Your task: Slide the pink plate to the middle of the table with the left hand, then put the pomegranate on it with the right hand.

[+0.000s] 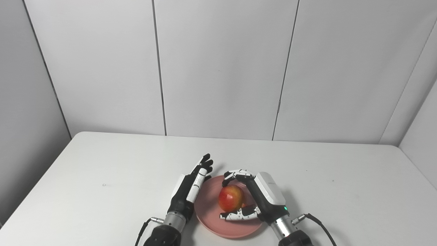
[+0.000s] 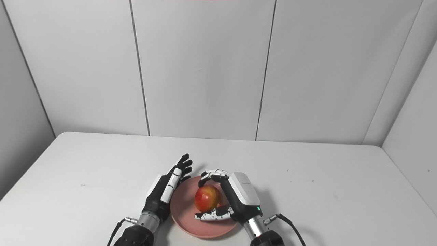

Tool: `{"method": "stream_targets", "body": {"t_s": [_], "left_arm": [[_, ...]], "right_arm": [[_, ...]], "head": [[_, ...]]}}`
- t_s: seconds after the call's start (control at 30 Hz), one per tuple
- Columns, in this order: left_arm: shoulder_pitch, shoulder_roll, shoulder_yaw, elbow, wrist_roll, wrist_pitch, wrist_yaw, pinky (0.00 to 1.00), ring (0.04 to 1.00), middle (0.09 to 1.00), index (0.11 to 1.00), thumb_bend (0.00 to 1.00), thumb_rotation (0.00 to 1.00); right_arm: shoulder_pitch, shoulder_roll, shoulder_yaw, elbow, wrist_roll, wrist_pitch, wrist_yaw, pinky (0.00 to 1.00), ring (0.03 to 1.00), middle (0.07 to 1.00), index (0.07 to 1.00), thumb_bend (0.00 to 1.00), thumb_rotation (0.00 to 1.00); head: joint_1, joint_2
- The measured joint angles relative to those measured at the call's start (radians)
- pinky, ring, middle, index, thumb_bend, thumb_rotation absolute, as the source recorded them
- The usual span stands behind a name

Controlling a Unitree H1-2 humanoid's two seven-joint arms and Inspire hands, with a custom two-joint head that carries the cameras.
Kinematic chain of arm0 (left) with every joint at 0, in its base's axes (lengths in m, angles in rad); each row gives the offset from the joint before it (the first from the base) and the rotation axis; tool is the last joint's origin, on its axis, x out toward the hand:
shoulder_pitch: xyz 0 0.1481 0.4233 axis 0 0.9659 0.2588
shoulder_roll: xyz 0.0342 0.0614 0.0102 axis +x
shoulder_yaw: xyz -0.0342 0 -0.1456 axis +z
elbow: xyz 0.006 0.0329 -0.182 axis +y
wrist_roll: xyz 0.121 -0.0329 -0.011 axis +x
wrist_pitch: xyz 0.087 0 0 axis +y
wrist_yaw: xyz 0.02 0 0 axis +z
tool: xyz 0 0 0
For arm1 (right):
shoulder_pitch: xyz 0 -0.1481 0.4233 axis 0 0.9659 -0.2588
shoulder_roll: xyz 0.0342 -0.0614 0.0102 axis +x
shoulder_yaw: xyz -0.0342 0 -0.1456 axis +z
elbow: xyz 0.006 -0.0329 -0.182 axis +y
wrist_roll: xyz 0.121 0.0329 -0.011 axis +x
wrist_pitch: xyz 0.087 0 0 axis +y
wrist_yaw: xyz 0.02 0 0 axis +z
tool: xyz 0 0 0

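The pink plate point(image 1: 208, 218) lies on the white table near its front edge, about at the middle. The red and yellow pomegranate point(image 1: 231, 198) sits on the plate. My right hand point(image 1: 254, 198) wraps it from the right, fingers curled over its top and thumb along its front, shut on the fruit. My left hand point(image 1: 191, 186) lies against the plate's left rim, open with its fingers stretched out toward the far side.
The white table point(image 1: 102, 184) spreads out to the left, right and far side of the plate. Grey wall panels stand behind the table and at both sides. A cable point(image 1: 317, 220) trails from my right wrist.
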Motion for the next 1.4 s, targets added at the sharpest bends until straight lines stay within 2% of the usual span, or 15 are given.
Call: {"method": "stream_targets", "body": {"t_s": [0.03, 0.07, 0.1, 0.27, 0.3, 0.37, 0.53, 0.63, 0.7, 0.77, 0.9, 1.07, 1.27, 1.4], "left_arm": [[0.000, 0.000, 0.000, 0.000, 0.000, 0.000, 0.000, 0.92, 0.948, 0.960, 0.944, 0.56, 1.00], [0.000, 0.000, 0.000, 0.000, 0.000, 0.000, 0.000, 0.92, 0.947, 0.959, 0.945, 0.55, 1.00], [0.000, 0.000, 0.000, 0.000, 0.000, 0.000, -0.001, 0.92, 0.945, 0.958, 0.945, 0.55, 1.00], [0.000, -0.003, 0.012, -0.002, -0.022, 0.002, -0.005, 0.92, 0.945, 0.963, 0.957, 0.56, 1.00], [0.000, -0.003, 0.014, -0.001, -0.023, 0.002, -0.005, 0.92, 0.949, 0.967, 0.955, 0.56, 1.00], [0.000, -0.003, 0.013, -0.001, -0.023, 0.002, -0.005, 0.92, 0.953, 0.966, 0.949, 0.55, 1.00], [0.001, -0.003, 0.014, -0.001, -0.023, 0.001, -0.005, 0.91, 0.947, 0.956, 0.941, 0.54, 1.00], [0.001, -0.004, 0.016, -0.003, -0.023, 0.001, -0.005, 0.91, 0.947, 0.951, 0.940, 0.54, 1.00], [0.002, -0.004, 0.017, -0.005, -0.023, 0.001, -0.005, 0.91, 0.948, 0.950, 0.940, 0.54, 1.00], [0.004, -0.004, 0.020, -0.007, -0.023, 0.001, -0.005, 0.91, 0.947, 0.949, 0.942, 0.55, 1.00], [0.006, -0.003, 0.024, -0.009, -0.040, 0.001, -0.014, 0.92, 0.950, 0.952, 0.945, 0.54, 1.00], [0.012, 0.003, 0.024, -0.021, -0.043, 0.002, -0.025, 0.92, 0.954, 0.957, 0.950, 0.53, 1.00], [0.026, 0.017, 0.029, -0.044, -0.043, 0.007, -0.033, 0.90, 0.938, 0.945, 0.941, 0.53, 1.00], [0.050, 0.021, 0.044, -0.080, -0.020, 0.018, 0.009, 0.86, 0.904, 0.913, 0.905, 0.53, 1.00]], "right_arm": [[0.000, -0.003, 0.002, -0.002, 0.000, 0.000, 0.001, 0.87, 0.889, 0.885, 0.499, 0.50, 0.18], [0.000, -0.005, 0.003, -0.003, 0.000, -0.001, 0.002, 0.90, 0.907, 0.900, 0.616, 0.58, 0.41], [-0.001, -0.007, 0.004, -0.003, 0.000, -0.003, 0.002, 0.93, 0.924, 0.914, 0.681, 0.63, 0.54], [0.002, -0.023, 0.010, -0.002, 0.003, -0.009, 0.016, 0.97, 0.935, 0.926, 0.761, 0.65, 0.59], [0.002, -0.024, 0.008, -0.002, 0.007, -0.011, 0.017, 0.97, 0.939, 0.936, 0.815, 0.64, 0.62], [0.006, -0.024, 0.004, -0.011, 0.025, -0.011, 0.021, 0.96, 0.936, 0.946, 0.890, 0.64, 0.66], [0.043, -0.019, -0.031, -0.090, 0.101, -0.012, 0.040, 0.90, 0.939, 0.962, 0.975, 0.62, 0.68], [0.063, -0.019, -0.050, -0.108, 0.132, -0.029, 0.044, 0.85, 0.931, 0.975, 0.997, 0.64, 0.74], [0.076, -0.018, -0.066, -0.112, 0.159, -0.045, 0.045, 0.86, 0.937, 0.980, 1.000, 0.64, 0.76], [0.089, -0.017, -0.087, -0.120, 0.193, -0.045, 0.056, 0.87, 0.948, 0.996, 1.000, 0.67, 0.81], [0.112, -0.016, -0.143, -0.147, 0.289, -0.045, 0.073, 0.93, 0.957, 0.998, 1.000, 0.66, 0.84], [0.115, -0.014, -0.210, -0.144, 0.374, -0.040, 0.095, 0.94, 0.939, 0.993, 1.000, 0.64, 0.90], [0.115, -0.006, -0.253, -0.135, 0.411, -0.014, 0.102, 0.96, 0.948, 0.989, 1.000, 0.62, 0.98], [0.117, 0.005, -0.263, -0.135, 0.420, 0.024, 0.115, 0.97, 0.958, 0.984, 1.000, 0.60, 1.00]], "head": [[0.000, 0.000], [-0.002, 0.000], [0.000, 0.000], [-0.002, 0.000], [-0.002, 0.000], [-0.002, 0.000], [-0.002, 0.002], [-0.002, 0.006], [0.000, 0.009], [0.000, 0.011], [0.002, 0.017], [0.002, 0.023], [0.005, 0.029], [0.003, 0.031]]}}
